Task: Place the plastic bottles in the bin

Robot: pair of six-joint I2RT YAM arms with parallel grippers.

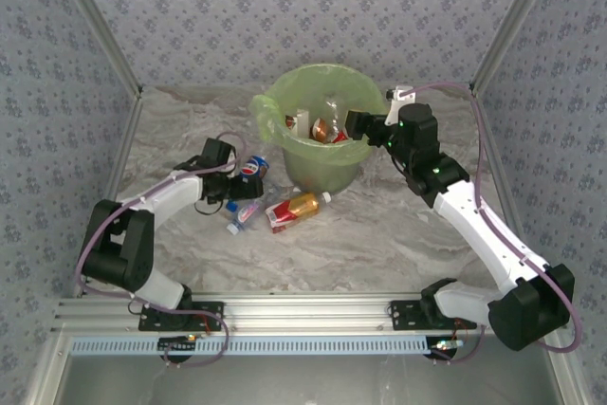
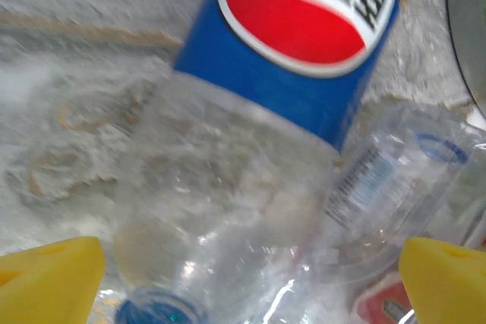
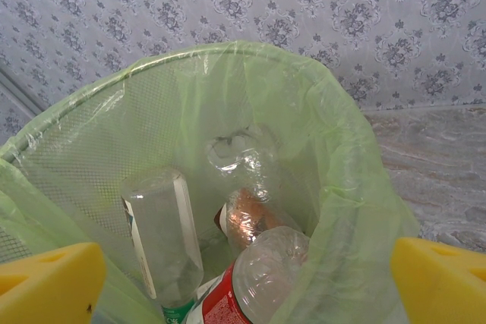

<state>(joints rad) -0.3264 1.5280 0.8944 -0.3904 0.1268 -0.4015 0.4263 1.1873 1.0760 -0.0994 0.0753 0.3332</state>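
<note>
The pale green bin [image 1: 285, 111] stands at the table's middle back, and in the right wrist view the bin [image 3: 342, 157] holds several bottles: a red-labelled one [image 3: 250, 286], a clear white-labelled one [image 3: 163, 233] and an amber one [image 3: 247, 218]. My right gripper [image 1: 357, 124] hovers over its right rim; in its own view the gripper [image 3: 243, 286] is open and holds nothing. Three bottles lie around the front left of the bin: a blue-labelled bottle [image 1: 252, 170], a clear one [image 1: 247, 211] and an amber one [image 1: 296, 208]. My left gripper [image 1: 230, 180] is open, its yellow fingertips [image 2: 49, 278] wide apart either side of the blue-labelled bottle [image 2: 258, 142].
In the left wrist view a second clear bottle [image 2: 395, 187] lies against the blue-labelled one on its right. A metal frame post [image 1: 95, 40] rises on each side and patterned walls close in the back. The marble tabletop [image 1: 379, 234] lies bare in front of the bottles.
</note>
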